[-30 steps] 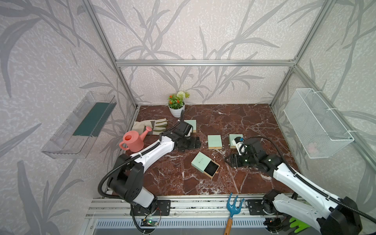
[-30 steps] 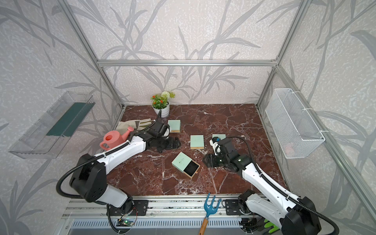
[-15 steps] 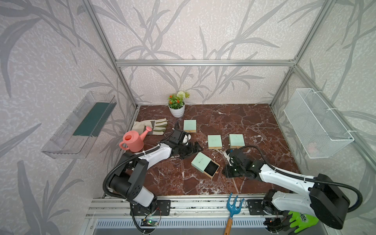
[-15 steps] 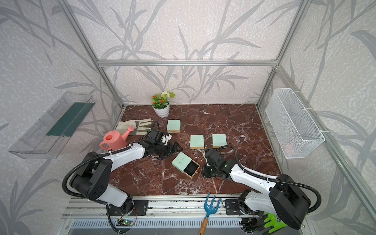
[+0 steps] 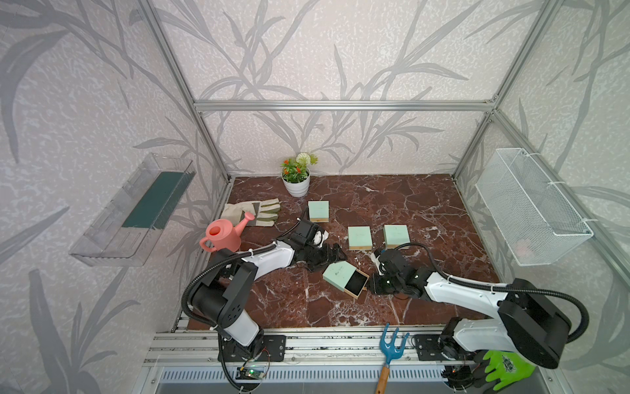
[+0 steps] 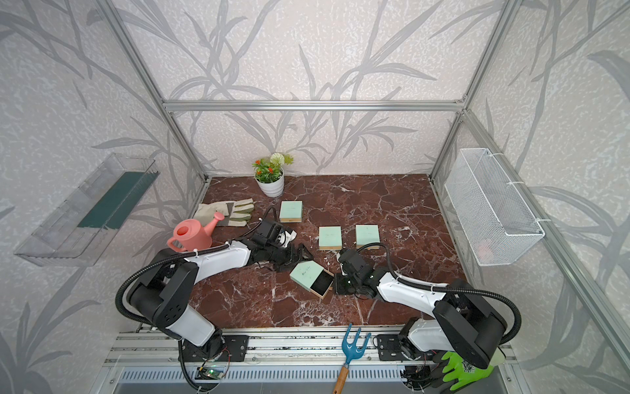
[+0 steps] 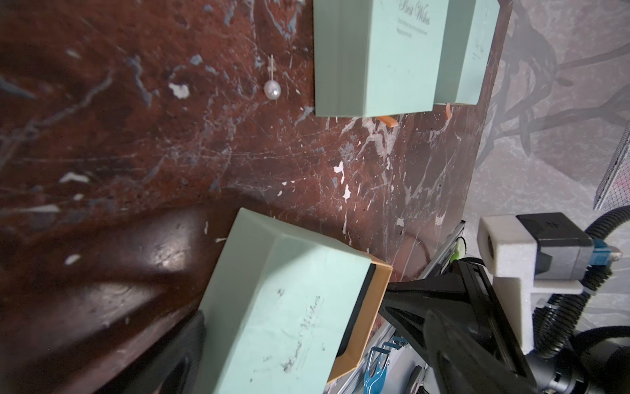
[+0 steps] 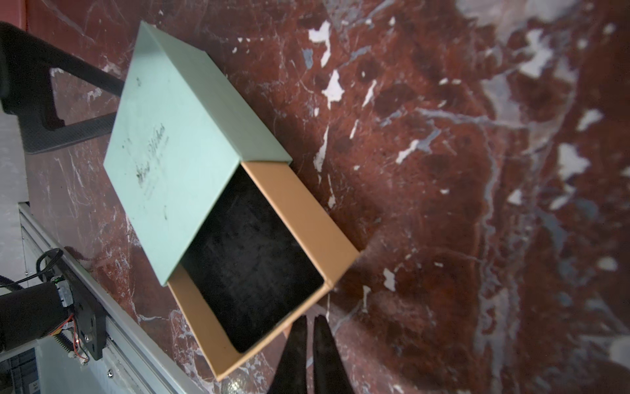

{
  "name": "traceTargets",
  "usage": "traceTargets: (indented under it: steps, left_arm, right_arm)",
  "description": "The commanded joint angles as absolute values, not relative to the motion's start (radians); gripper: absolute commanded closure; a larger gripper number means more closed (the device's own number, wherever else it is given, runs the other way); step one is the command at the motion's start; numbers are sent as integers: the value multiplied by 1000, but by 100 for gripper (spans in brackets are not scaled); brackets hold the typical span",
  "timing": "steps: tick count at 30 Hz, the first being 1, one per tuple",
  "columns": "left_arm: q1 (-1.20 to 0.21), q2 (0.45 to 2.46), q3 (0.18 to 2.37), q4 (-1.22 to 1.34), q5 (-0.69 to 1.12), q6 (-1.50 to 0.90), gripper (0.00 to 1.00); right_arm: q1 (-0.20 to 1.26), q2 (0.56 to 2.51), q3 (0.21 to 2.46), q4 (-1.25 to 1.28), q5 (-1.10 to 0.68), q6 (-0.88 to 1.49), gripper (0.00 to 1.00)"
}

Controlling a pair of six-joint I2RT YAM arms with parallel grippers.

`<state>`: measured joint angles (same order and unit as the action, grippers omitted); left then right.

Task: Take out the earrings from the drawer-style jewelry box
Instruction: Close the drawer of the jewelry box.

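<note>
The jewelry box (image 5: 345, 279) (image 6: 311, 278) lies mid-table: a mint-green sleeve (image 8: 177, 136) with its tan drawer (image 8: 306, 211) pulled out. The drawer's black lining shows no earrings in the right wrist view. One pearl earring (image 7: 272, 89) lies on the marble next to a closed box. My left gripper (image 5: 329, 257) (image 7: 313, 358) stands open, and the far end of the sleeve (image 7: 279, 307) sits between its fingers. My right gripper (image 5: 371, 288) (image 8: 310, 319) is shut, tips against the drawer's front wall. Whether it pinches anything I cannot tell.
Three closed mint boxes (image 5: 318, 210) (image 5: 359, 237) (image 5: 396, 235) sit behind. At the back left are a pink watering can (image 5: 223, 235), work gloves (image 5: 252, 213) and a potted plant (image 5: 296, 177). A blue hand rake (image 5: 390, 348) lies on the front rail. A wire basket (image 5: 531, 211) hangs on the right wall.
My left gripper came forward from the back boxes to the sleeve's far end. My right arm swung in low to the drawer's front and shut its jaws.
</note>
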<state>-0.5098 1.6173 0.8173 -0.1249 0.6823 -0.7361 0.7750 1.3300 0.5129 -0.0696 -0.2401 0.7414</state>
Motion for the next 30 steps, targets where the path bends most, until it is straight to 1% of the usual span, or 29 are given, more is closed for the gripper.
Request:
traceTargets:
  steps: [1, 10, 17, 19, 23, 27, 30]
  left_arm:
    - [-521, 1632, 840, -118, 703, -741, 1]
    - [-538, 1643, 853, -129, 714, -732, 1]
    - [-541, 1648, 854, -130, 718, -732, 1]
    - [-541, 1642, 859, -141, 694, -729, 1]
    - [-536, 1618, 861, -163, 670, -724, 1]
    - [-503, 1561, 849, -207, 602, -727, 1]
    - [-473, 1482, 817, -217, 558, -741, 1]
  right_arm:
    - [784, 1356, 531, 7, -264, 761, 91]
    - [812, 1450, 587, 100, -276, 781, 92]
    - [885, 1505, 603, 235, -233, 826, 91]
    - [888, 1514, 597, 260, -230, 842, 91]
    - [890, 1444, 547, 250, -173, 845, 89]
    - [890, 1338, 529, 108, -154, 811, 88]
    - [890, 1240, 498, -2, -128, 801, 84]
